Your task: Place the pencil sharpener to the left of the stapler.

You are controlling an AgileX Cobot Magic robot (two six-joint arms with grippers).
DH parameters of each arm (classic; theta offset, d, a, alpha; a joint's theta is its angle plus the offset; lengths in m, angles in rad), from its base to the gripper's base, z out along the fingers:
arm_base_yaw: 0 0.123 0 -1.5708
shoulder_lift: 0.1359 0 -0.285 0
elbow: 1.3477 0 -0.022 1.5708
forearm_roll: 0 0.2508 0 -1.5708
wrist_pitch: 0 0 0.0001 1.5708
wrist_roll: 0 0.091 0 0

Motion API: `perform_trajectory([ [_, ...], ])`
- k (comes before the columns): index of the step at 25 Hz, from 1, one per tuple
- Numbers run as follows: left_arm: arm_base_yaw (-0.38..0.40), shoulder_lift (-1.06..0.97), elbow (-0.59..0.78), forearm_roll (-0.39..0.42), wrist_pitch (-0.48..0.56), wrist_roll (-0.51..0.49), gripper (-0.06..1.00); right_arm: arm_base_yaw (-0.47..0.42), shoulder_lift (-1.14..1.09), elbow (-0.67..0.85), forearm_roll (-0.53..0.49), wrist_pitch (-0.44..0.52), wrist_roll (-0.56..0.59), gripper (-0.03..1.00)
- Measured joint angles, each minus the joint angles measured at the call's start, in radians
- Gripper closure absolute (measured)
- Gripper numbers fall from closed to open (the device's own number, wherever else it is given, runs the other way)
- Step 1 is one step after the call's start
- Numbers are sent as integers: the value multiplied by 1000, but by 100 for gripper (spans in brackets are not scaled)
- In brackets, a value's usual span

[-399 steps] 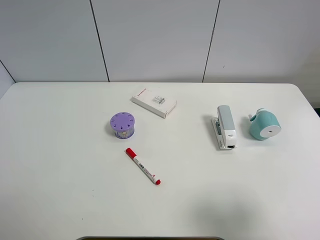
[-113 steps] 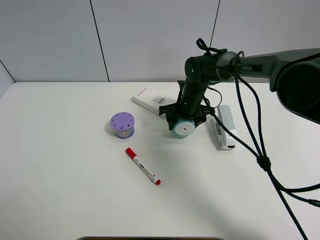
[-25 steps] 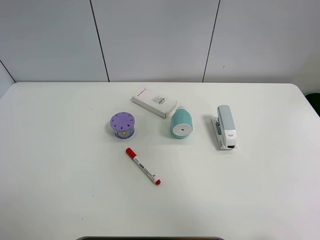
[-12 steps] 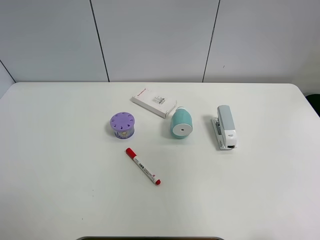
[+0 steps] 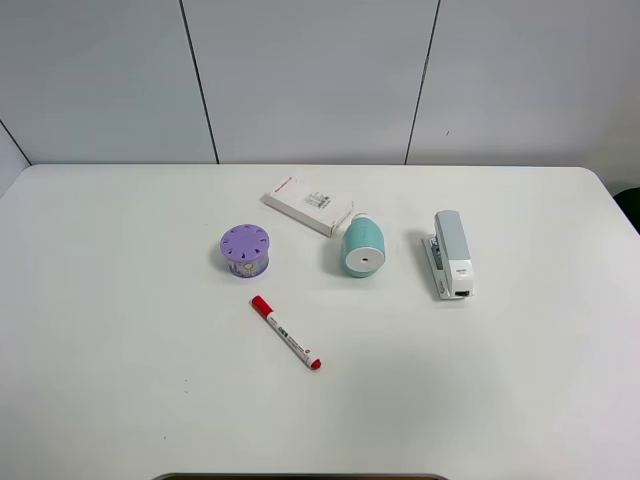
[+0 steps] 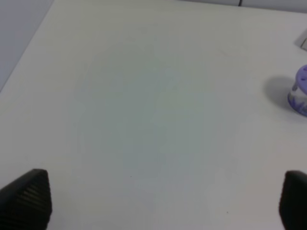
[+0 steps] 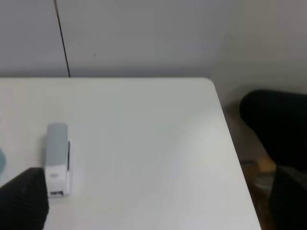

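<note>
The teal pencil sharpener [image 5: 363, 246] lies on its side on the white table, its white round face toward the front. It rests left of the silver-grey stapler [image 5: 451, 254], with a gap between them. No arm shows in the exterior high view. My right gripper [image 7: 156, 201] is open and holds nothing; its dark fingertips [image 7: 24, 196] frame the stapler [image 7: 57, 158], and a teal sliver of the sharpener [image 7: 1, 160] shows at the picture's edge. My left gripper [image 6: 158, 206] is open over bare table, far from both objects.
A purple round holed container [image 5: 245, 249] stands left of the sharpener and shows in the left wrist view [image 6: 301, 91]. A flat white box [image 5: 308, 205] lies behind, a red-capped marker [image 5: 286, 333] in front. A dark shape [image 7: 278, 124] sits beyond the table's right edge.
The sharpener went from the stapler's right side to its left, carried by the right arm. That arm has let go and left the exterior view. Nothing on the table moved in the last second.
</note>
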Motion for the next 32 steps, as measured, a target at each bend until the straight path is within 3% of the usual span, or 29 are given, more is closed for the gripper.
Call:
perform_trajectory([
  [7, 0, 0, 0, 0, 0, 0, -1, -97, -178, 203, 88, -2, -42, 6],
  [18, 0, 0, 0, 0, 0, 0, -1, -120, -362, 449, 148, -57, -52, 6],
  [32, 0, 0, 0, 0, 0, 0, -1, -144, -396, 592, 252, -151, -111, 6],
])
